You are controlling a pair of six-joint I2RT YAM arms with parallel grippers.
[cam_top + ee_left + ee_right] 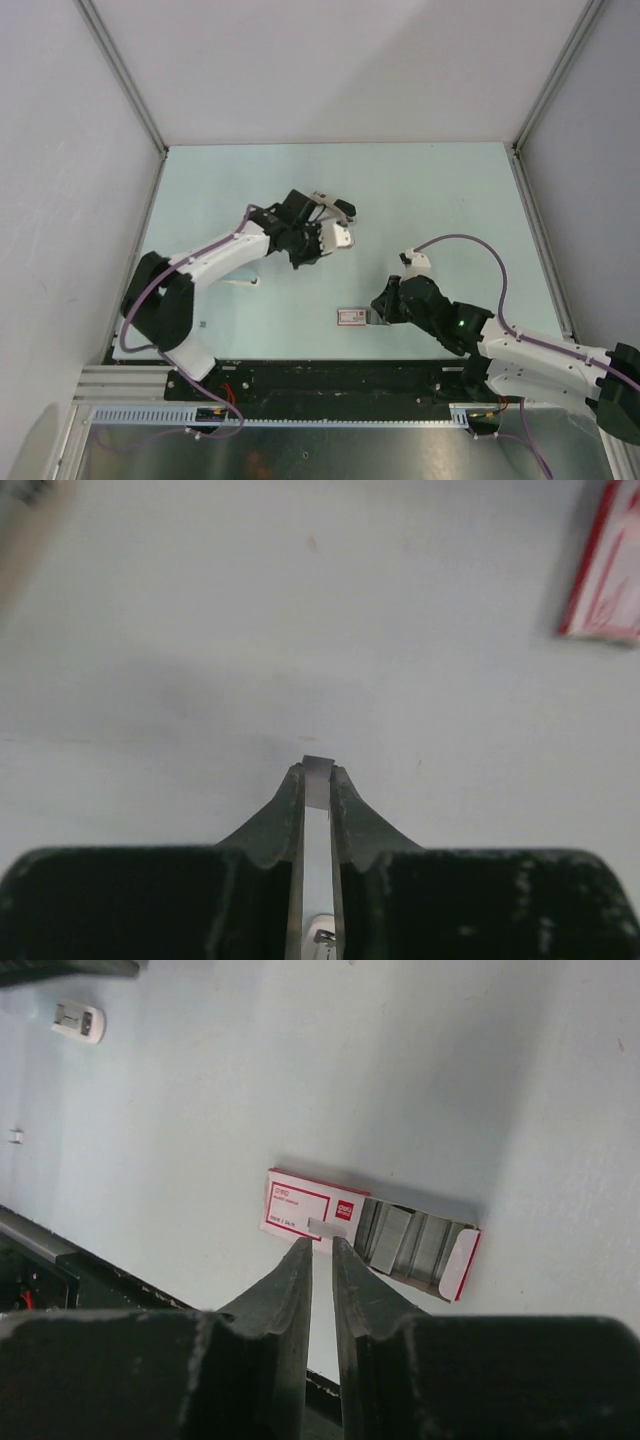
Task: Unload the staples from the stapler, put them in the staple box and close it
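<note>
left gripper [318, 776]: closed to a slit, pinching the staples [318, 767] at the very tips. A tip pinch made sense, since the piece looked too small for a deeper bite.
staples position: at the left fingertips, raised clear of the table [450, 780]. Well apart from the box [605, 575].
staples axis: short grey block bridging the tip gap, seen roughly end-on. Long axis seemed to run along the fingers, pointing away from the wrist; not certain.
right gripper [322, 1244]: narrow, nearly closed, over the box sleeve. A pale sliver [326, 1228] sat right at the tips; could not tell if it was pinched or lying on the label.
box: flat, long axis parallel to the near table edge, tray [415, 1245] pulled out toward the right arm. Probably staged as the drop-off.
stapler: could not identify for certain. One candidate was the larger grey-and-black tool just behind the left gripper, another a small pale oblong [250, 283] on the table under the left forearm. Its axis was roughly parallel to the near edge, with a dark mark at the box-side end.
</note>
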